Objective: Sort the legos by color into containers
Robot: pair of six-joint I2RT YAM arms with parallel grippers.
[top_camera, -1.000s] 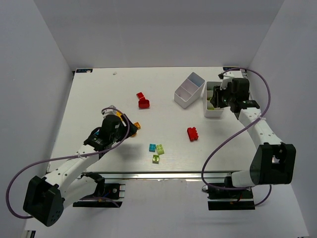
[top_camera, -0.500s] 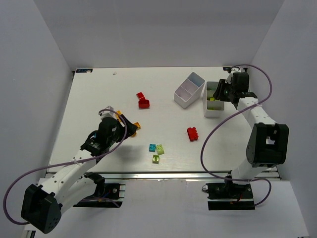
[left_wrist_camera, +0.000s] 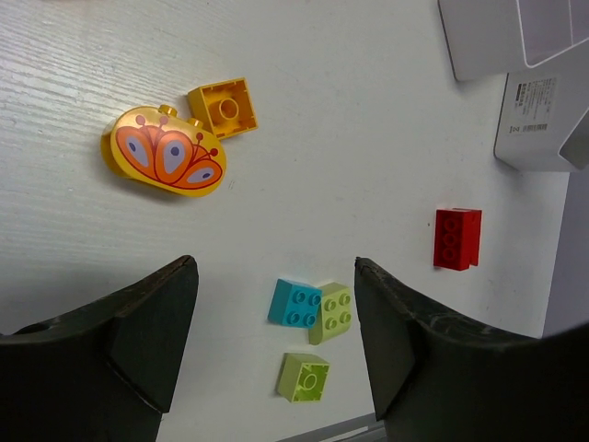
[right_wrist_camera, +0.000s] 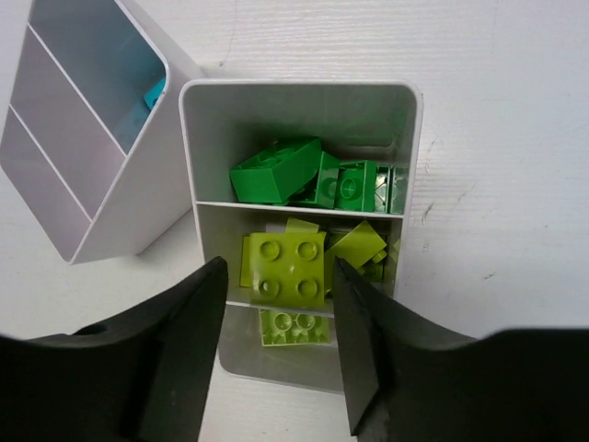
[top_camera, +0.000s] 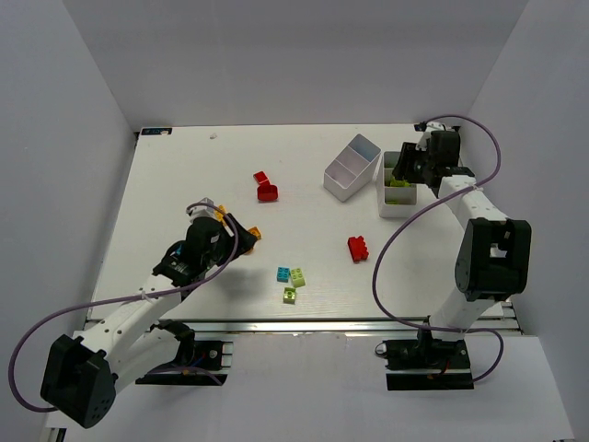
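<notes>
Right wrist view shows you what top view blurs: green legos [right_wrist_camera: 276, 170] and lime legos [right_wrist_camera: 281, 267] in separate container [right_wrist_camera: 410, 184] compartments, right gripper [right_wrist_camera: 276, 276] parted, empty. Your left gripper [left_wrist_camera: 274, 267] hangs wide over a cyan lego [left_wrist_camera: 294, 304].

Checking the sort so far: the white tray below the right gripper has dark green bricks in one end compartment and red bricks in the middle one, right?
Not quite: the middle compartment of the tray holds lime bricks, not red. The dark green bricks are in an end compartment, as the right wrist view shows.
</notes>
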